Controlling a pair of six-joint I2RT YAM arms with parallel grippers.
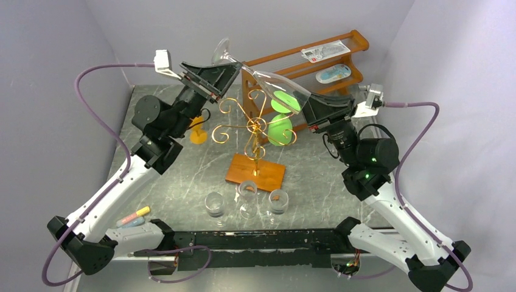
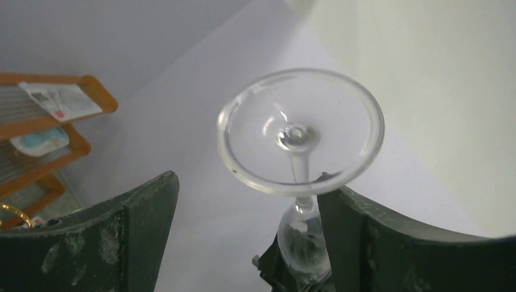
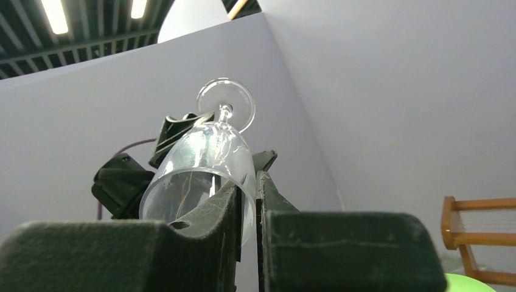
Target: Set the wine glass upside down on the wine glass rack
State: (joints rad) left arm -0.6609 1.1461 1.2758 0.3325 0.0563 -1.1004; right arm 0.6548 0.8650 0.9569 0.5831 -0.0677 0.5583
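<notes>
Nearby: wine glass rack [image 1: 255,173], wooden shelf [image 1: 359,41].

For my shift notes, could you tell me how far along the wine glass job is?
Done: wine glass raised in the air. In hand: right hand pinches its bowl rim, left hand open around the stem, above the wine glass rack. Left: invert and hang it.

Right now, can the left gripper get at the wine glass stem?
Probably yes: the left gripper is open with the wine glass stem between its fingers, nothing blocking; the right gripper is shut on the bowl.
</notes>
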